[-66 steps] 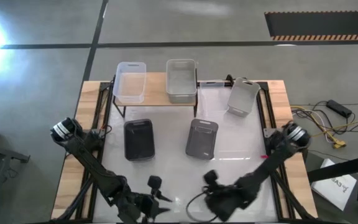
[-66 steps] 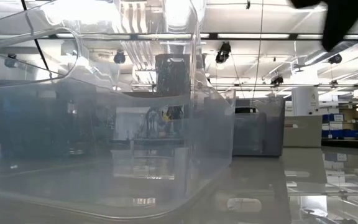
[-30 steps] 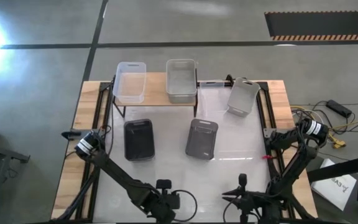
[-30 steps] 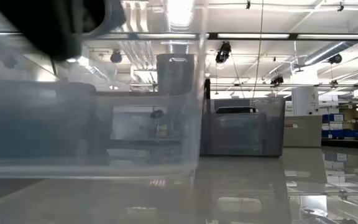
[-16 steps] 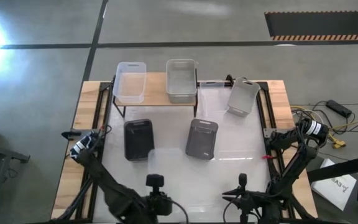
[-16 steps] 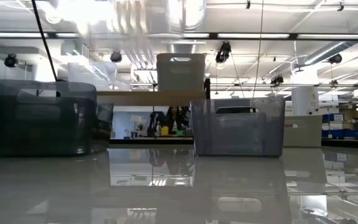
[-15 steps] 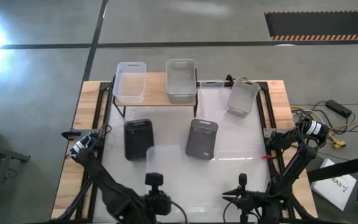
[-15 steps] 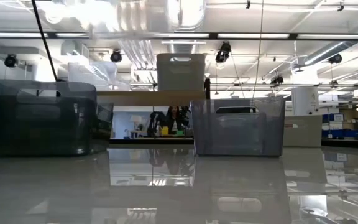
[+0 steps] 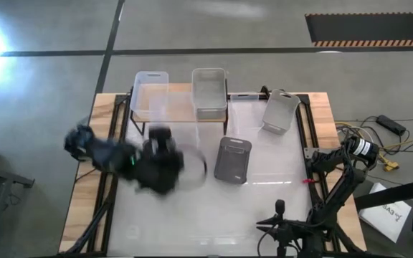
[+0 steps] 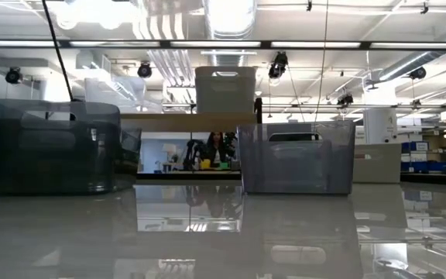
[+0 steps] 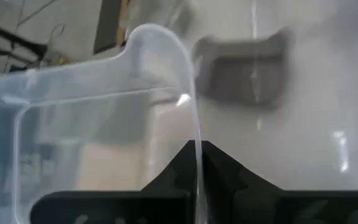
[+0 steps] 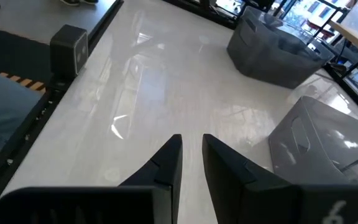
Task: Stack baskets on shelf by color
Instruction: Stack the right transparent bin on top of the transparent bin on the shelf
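My left gripper, blurred, is over the table's left half, shut on a clear basket. The arm hides most of a dark grey basket beneath it. On the wooden shelf stand another clear basket and a light grey basket. A second dark grey basket sits mid-table. A light grey basket lies at the far right. My right gripper waits open at the near edge. My left gripper pinches the clear basket's thin wall at its rim, one finger inside the basket and one outside. The basket is lifted clear of the table and reaches from the fingers toward the shelf.
Bare white tabletop lies between the dark grey baskets and the near edge. Black rails run along the table's left and right sides. The room's lights and benches show behind the baskets in the low view.
My left gripper has risen from the near edge and gone toward the far edge and the shelf. It has carried the clear basket off the table and out of the low view.
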`<state>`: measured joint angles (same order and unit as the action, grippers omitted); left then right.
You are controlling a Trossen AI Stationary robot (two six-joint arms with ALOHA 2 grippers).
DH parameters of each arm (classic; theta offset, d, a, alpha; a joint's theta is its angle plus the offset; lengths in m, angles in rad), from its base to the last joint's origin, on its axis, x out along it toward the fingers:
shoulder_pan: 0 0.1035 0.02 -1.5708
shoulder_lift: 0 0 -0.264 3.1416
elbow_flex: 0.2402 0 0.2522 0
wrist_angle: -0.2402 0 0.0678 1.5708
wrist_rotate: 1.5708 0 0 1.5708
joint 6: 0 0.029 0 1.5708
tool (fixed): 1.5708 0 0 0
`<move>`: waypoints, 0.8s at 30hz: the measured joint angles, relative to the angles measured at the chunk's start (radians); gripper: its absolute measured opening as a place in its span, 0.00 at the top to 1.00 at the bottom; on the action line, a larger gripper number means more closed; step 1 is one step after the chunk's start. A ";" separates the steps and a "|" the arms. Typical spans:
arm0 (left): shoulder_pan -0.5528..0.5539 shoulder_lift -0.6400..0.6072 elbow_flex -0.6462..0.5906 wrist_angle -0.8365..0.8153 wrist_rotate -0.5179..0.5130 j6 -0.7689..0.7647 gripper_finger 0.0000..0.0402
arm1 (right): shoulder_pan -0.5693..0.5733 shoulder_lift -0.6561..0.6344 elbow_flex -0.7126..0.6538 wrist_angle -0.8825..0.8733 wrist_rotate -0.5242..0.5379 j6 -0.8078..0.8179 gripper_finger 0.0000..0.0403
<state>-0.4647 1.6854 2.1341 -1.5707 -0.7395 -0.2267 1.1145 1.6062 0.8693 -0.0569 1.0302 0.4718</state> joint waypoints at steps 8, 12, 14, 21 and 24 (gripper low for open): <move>0.430 -0.292 -0.320 0.001 0.072 0.301 1.00 | 0.000 0.000 -0.006 0.016 0.001 0.000 0.86; 0.622 -0.390 -0.476 0.099 0.174 0.513 1.00 | 0.000 0.000 -0.006 0.018 0.019 0.000 0.86; 0.699 -0.433 -0.548 0.183 0.252 0.620 1.00 | -0.005 0.000 -0.006 0.018 0.027 0.000 0.86; 0.841 -0.497 -0.677 0.299 0.404 0.790 1.00 | -0.021 0.000 -0.006 0.032 0.054 0.000 0.86; 0.864 -0.499 -0.684 0.288 0.426 0.805 1.00 | -0.029 0.000 -0.006 0.042 0.054 0.000 0.86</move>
<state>0.3993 1.1861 1.4506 -1.2823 -0.3138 0.5781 1.0852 1.6062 0.8631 -0.0151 1.0842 0.4718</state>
